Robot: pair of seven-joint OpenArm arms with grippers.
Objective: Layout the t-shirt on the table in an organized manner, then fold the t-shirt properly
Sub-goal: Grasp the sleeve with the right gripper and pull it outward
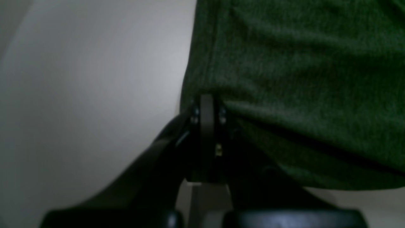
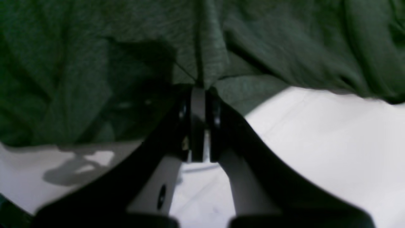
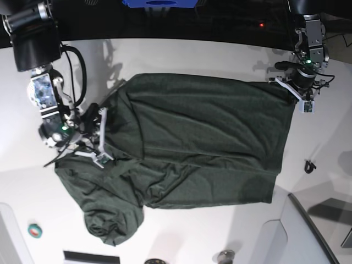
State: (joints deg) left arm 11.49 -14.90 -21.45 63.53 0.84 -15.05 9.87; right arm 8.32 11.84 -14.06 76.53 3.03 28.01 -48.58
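Observation:
The dark green t-shirt point(image 3: 203, 143) lies mostly spread on the white table point(image 3: 181, 231), with its lower left part bunched into folds. My left gripper point(image 3: 278, 82) is at the shirt's top right corner in the base view. In the left wrist view its fingertips point(image 1: 207, 99) are shut on the edge of the t-shirt point(image 1: 300, 79) above the table point(image 1: 79, 95). My right gripper point(image 3: 103, 133) sits at the shirt's left side. In the right wrist view that gripper point(image 2: 197, 90) is shut, pinching a fold of the t-shirt point(image 2: 95, 63) just above the table point(image 2: 316, 142).
A small green and red roll point(image 3: 34, 230) lies near the table's lower left. A small black object point(image 3: 310, 166) rests to the right of the shirt. A grey panel point(image 3: 308, 231) fills the lower right corner, and a blue item point(image 3: 159, 3) sits at the top edge.

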